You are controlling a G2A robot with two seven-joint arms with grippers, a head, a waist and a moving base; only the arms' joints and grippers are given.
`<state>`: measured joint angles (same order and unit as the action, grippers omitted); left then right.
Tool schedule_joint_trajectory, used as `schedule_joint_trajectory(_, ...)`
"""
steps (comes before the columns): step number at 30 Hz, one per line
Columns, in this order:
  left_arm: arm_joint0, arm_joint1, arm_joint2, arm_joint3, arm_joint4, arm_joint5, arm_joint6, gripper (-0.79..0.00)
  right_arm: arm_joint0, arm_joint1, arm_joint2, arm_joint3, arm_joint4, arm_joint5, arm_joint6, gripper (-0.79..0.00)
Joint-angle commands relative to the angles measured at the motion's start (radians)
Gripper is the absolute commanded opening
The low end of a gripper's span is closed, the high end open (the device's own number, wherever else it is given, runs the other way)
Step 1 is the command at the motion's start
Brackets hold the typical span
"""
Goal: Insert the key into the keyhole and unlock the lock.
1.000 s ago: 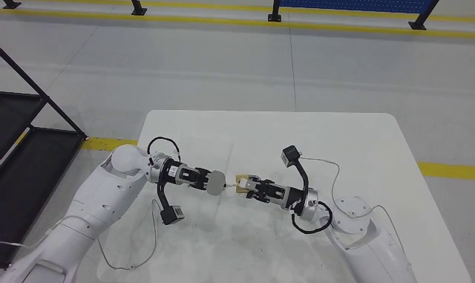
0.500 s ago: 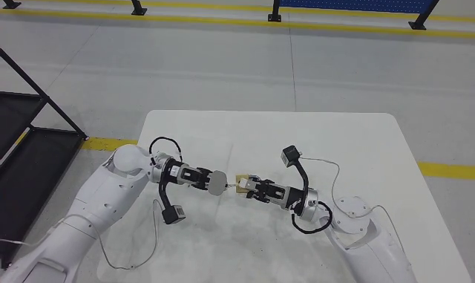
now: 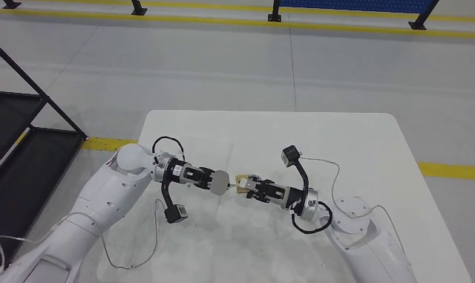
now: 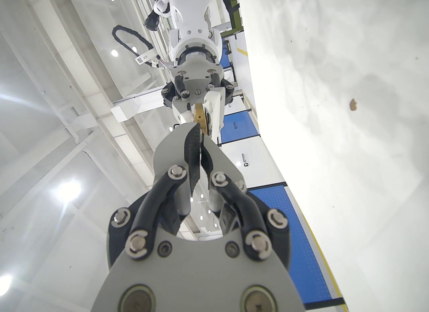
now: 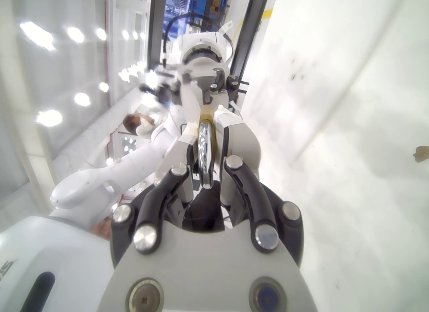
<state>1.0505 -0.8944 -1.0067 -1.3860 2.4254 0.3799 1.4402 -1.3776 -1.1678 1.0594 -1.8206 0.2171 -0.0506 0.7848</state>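
Both arms meet nose to nose above the table (image 3: 334, 134), a pose that lines key and keyhole up in mid-air. The right gripper (image 5: 205, 123) clamps the brass lock (image 5: 205, 145), shackle toward its wrist, body facing out. The left gripper (image 4: 200, 140) has its pads pressed together right at the lock's face, probably pinching the key, though the blade is buried and the keyhole is hidden.
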Motion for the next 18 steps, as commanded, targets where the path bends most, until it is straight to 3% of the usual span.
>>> schedule_joint_trajectory(1, -0.003, -0.001, 0.004, 0.003, 0.001, 0.002, -0.002, -0.785, 0.0, 0.0, 0.0, 0.0, 0.0, 0.0, 0.0, -0.785)
schedule_joint_trajectory(18, -0.031, -0.014, 0.036, 0.029, -0.002, 0.011, -0.011, -0.785, 0.0, 0.0, 0.0, 0.0, 0.0, 0.0, 0.0, -0.785)
